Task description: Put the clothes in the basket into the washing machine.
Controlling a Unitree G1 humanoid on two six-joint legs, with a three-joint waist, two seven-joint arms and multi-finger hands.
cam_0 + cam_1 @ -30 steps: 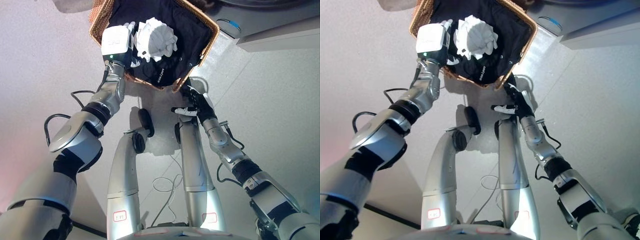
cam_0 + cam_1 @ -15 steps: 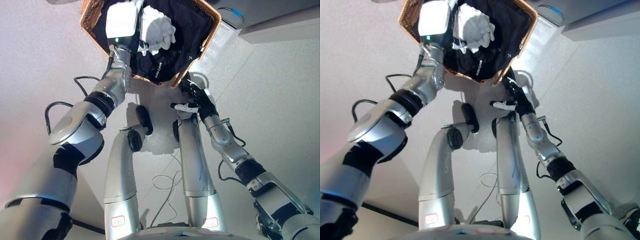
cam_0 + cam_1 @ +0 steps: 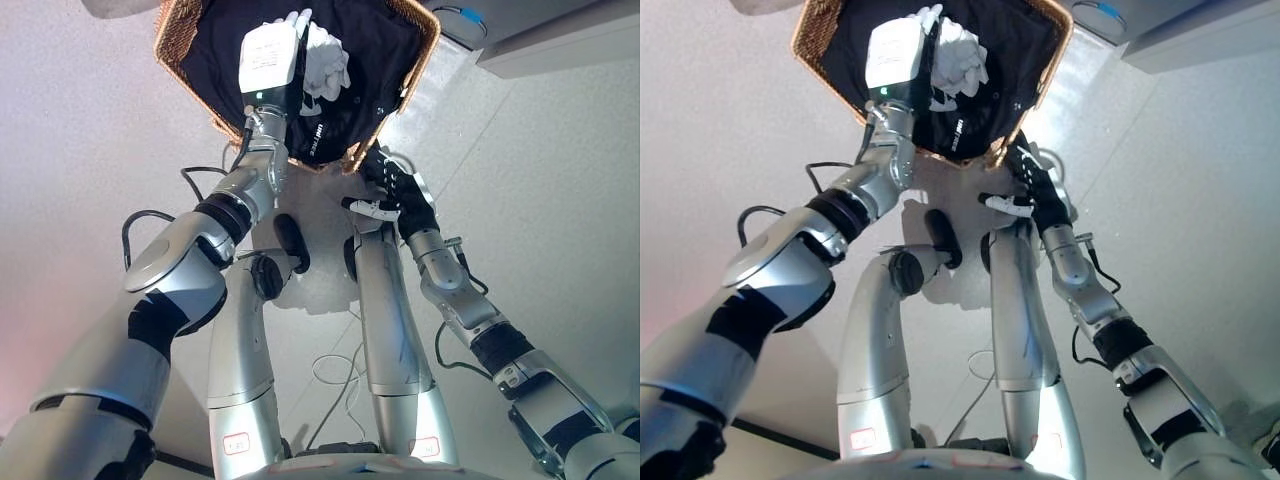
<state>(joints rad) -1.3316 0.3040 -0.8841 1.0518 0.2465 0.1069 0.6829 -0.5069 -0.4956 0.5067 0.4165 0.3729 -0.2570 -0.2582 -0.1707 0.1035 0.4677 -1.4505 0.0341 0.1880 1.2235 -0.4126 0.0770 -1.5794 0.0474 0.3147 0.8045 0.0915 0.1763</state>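
A wicker basket (image 3: pixel 172 42) stands on the floor at the top of the view, filled with black clothing (image 3: pixel 352 50) and a bunched white garment (image 3: pixel 328 58). My left hand (image 3: pixel 296 18) reaches into the basket from the lower left and lies against the white garment's left side, mostly hidden behind my wrist. My right hand (image 3: pixel 400 192) hovers just below the basket's near corner (image 3: pixel 352 160). It is open with relaxed fingers, holds nothing and does not touch the wicker.
A pale appliance body (image 3: pixel 560 40) with a blue-ringed round part (image 3: pixel 462 14) runs along the top right, just beyond the basket. Light speckled floor (image 3: pixel 560 200) spreads to both sides.
My left arm has shifted a little to the right, so the hand now lies further over the white garment. The view has shifted slightly. My right hand has stayed by the basket's corner.
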